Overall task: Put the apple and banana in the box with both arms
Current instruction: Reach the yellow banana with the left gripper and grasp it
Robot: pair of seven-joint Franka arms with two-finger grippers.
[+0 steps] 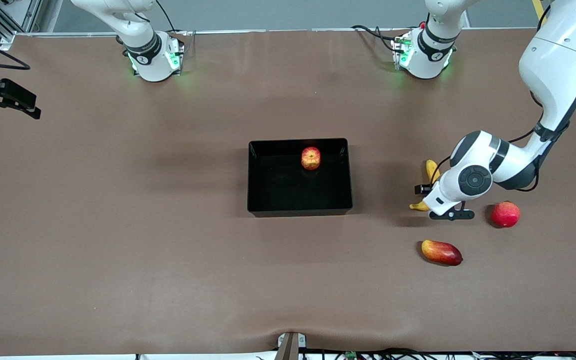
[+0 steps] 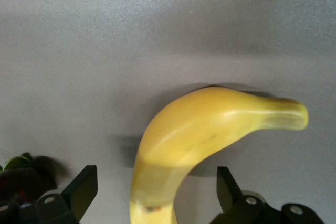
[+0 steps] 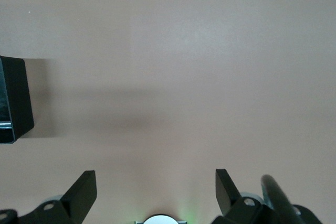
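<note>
The apple [image 1: 311, 158] lies in the black box [image 1: 262, 200], close to the wall nearest the robots' bases. The banana [image 1: 432, 170] lies on the table toward the left arm's end, mostly hidden under the left hand. In the left wrist view the banana [image 2: 210, 124] runs between the fingers of my left gripper [image 2: 156, 179]. That gripper is open, with a gap on each side of the banana. My right gripper [image 1: 17, 100] is open and empty, up over the table's edge at the right arm's end. It waits there. Its wrist view shows its fingers [image 3: 84, 187] and a corner of the box [image 3: 14, 100].
A smooth red-pink round fruit [image 1: 505, 214] sits beside the left hand, toward the left arm's end. A red-yellow mango [image 1: 441, 252] lies nearer to the front camera than the banana. Bare brown table surrounds the box.
</note>
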